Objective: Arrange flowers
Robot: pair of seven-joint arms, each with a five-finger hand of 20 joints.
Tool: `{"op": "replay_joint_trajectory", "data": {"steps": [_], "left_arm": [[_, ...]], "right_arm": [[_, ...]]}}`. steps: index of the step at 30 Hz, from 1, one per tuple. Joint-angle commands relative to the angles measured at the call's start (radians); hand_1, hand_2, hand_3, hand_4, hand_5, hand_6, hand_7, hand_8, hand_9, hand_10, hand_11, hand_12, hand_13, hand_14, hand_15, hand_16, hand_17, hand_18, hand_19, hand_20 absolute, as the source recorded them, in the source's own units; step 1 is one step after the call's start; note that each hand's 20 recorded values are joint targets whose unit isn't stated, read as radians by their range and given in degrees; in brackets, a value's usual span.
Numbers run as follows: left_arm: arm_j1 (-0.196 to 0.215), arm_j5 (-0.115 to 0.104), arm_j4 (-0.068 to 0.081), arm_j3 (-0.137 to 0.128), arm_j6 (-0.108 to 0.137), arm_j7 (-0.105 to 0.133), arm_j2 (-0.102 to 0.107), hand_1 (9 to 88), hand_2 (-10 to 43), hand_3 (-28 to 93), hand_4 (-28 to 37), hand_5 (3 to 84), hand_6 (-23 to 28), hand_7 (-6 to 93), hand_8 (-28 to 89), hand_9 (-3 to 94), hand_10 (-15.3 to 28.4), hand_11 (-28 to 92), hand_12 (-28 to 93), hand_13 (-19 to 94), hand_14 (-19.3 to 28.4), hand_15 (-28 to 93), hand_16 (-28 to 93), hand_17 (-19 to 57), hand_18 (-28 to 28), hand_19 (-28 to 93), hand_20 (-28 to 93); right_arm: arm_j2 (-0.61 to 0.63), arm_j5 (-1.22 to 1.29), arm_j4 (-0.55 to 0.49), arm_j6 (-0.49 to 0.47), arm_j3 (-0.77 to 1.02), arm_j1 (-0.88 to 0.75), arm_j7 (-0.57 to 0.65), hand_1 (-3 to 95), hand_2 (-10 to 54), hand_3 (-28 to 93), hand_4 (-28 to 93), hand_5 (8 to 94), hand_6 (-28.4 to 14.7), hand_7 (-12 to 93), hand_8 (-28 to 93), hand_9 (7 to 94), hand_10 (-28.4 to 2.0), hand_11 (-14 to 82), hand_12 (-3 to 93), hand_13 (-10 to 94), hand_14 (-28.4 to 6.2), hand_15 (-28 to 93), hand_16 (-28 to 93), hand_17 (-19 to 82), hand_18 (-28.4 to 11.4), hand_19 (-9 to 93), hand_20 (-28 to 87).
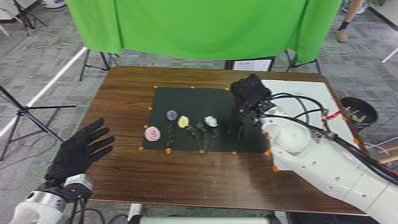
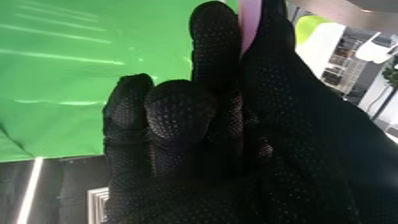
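Note:
My left hand is held off the table's left edge with its fingers straight. Over the right part of the black mat is my right hand. In the right wrist view, a thin pink thing is pinched between a finger and the thumb of my right hand; what it belongs to is hidden. On the mat's left half lie a pink flower, a purplish flower, a yellow flower and a white flower, some with green stems.
A white board covers the table's right side, partly under my right arm, with a small red thing near its right edge. Beyond that edge stands a dark bin. A green cloth hangs behind the brown table.

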Motion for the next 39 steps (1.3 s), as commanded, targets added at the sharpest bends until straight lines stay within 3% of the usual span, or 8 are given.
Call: {"op": "replay_joint_trajectory", "data": {"steps": [1,16,21,24,30,34,39], "left_arm": [[0.010,-0.004,0.001,-0.001,-0.008,-0.005,-0.001,26.0,0.9,71,-28.3,27.8,4.4,19.8,-11,23.9,11.9,20,17,18,16.6,34,-1,-9.9,20.3,40,11],[0.003,-0.003,0.005,0.005,-0.009,-0.015,-0.001,25.9,0.9,71,-28.3,27.7,4.4,19.8,-11,23.9,11.9,20,17,18,16.6,34,-1,-9.9,20.3,40,11],[0.001,-0.004,0.006,0.004,-0.008,-0.014,-0.001,26.0,1.0,71,-28.3,27.8,4.5,19.6,-11,24.0,11.9,20,17,18,16.6,34,-1,-9.9,20.3,40,11],[0.001,-0.003,0.006,0.003,-0.011,-0.015,-0.002,26.0,1.0,71,-28.3,27.8,4.4,19.7,-11,24.0,11.9,20,17,18,16.6,34,-1,-9.9,20.3,40,11],[-0.004,-0.004,0.009,0.008,-0.012,-0.016,-0.002,26.0,0.9,71,-28.3,27.8,4.4,19.7,-11,24.0,12.0,20,17,18,16.6,34,-1,-9.9,20.3,40,11],[-0.003,-0.004,0.009,0.008,-0.012,-0.016,-0.002,25.9,1.0,71,-28.3,27.8,4.4,19.8,-11,24.0,12.0,20,17,18,16.6,34,-1,-9.9,20.3,40,11],[-0.001,-0.005,0.008,0.007,-0.010,-0.012,-0.004,25.9,1.0,71,-28.3,27.8,4.5,19.8,-11,24.0,12.0,21,17,18,16.6,34,-1,-9.9,20.3,40,11]], "right_arm": [[0.026,-0.018,-0.011,0.010,0.016,0.010,0.005,48.2,-9.5,84,-28,72.9,4.3,46,-1,92.1,-2.3,11.1,46.1,77,-2.1,70,33,31,-17.8,77,50],[-0.018,-0.040,0.011,-0.033,-0.035,-0.007,-0.036,48.1,-9.5,84,-28,72.8,4.7,46,-1,92.2,-2.2,11.0,46.0,77,-2.2,71,33,31,-17.6,77,50],[-0.020,0.029,-0.030,-0.072,-0.018,-0.037,-0.036,47.7,-9.5,84,-28,71.8,4.8,46,-1,91.5,-2.1,10.8,46.0,76,-2.1,71,34,30,-17.6,77,50],[-0.025,0.094,-0.044,-0.075,-0.005,-0.045,-0.029,42.9,-9.5,82,-28,69.9,4.7,46,-1,88.8,-2.8,13.4,43.7,75,-2.2,71,34,29,-17.6,77,51],[-0.039,0.227,-0.065,-0.072,0.041,-0.057,0.010,32.0,-9.5,80,-28,68.3,3.8,42,-1,81.5,-5.9,29.6,26.2,72,-3.1,72,34,28,-18.0,76,52],[-0.043,0.258,-0.067,-0.052,0.075,-0.061,0.029,26.0,-9.5,83,-28,68.4,4.1,39,-17,79.3,-7.0,30.5,24.9,71,-3.9,72,33,27,-18.4,76,52],[-0.025,0.311,-0.083,-0.043,0.149,-0.077,0.059,21.9,-9.5,83,-28,63.3,2.5,39,-18,73.9,-8.3,31.6,25.4,69,-4.7,73,34,26,-18.8,76,52]]}}
